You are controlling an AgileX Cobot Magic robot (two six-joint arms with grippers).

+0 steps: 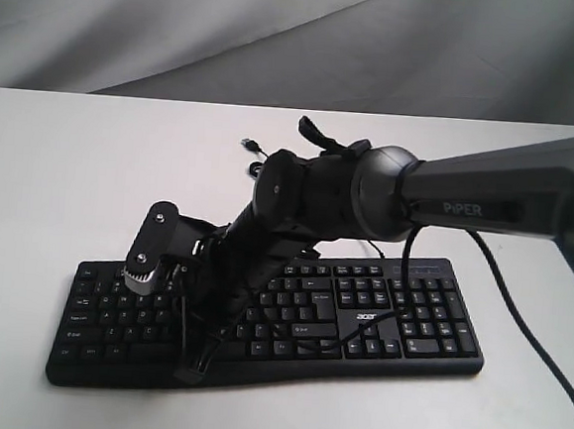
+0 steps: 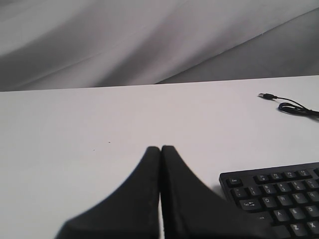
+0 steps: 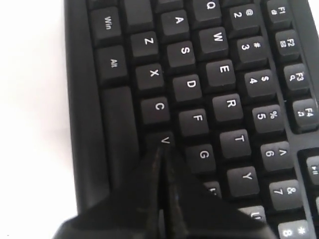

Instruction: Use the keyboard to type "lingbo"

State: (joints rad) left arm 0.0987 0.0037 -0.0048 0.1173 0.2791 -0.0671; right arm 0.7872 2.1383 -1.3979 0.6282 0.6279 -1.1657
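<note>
The black keyboard (image 1: pixel 427 330) lies on the white table (image 1: pixel 61 177), number pad to the right, white "acer" logo showing. My right arm reaches across it from the right. The right gripper (image 3: pixel 163 152) is shut with nothing in it, its tips pointing down at the letter keys right by the V key (image 3: pixel 165 140); the key under the tips is hidden. In the exterior view those tips (image 1: pixel 192 369) are low over the keyboard's left-middle. My left gripper (image 2: pixel 160 148) is shut and empty above bare table, just off the keyboard's Esc corner (image 2: pixel 234 182).
The keyboard's thin USB cable (image 2: pixel 291 105) and its plug (image 1: pixel 250 145) lie on the table behind the keyboard. The right arm's own black cable (image 1: pixel 517 322) hangs down past the number pad. A grey backdrop (image 1: pixel 182 27) closes the far side.
</note>
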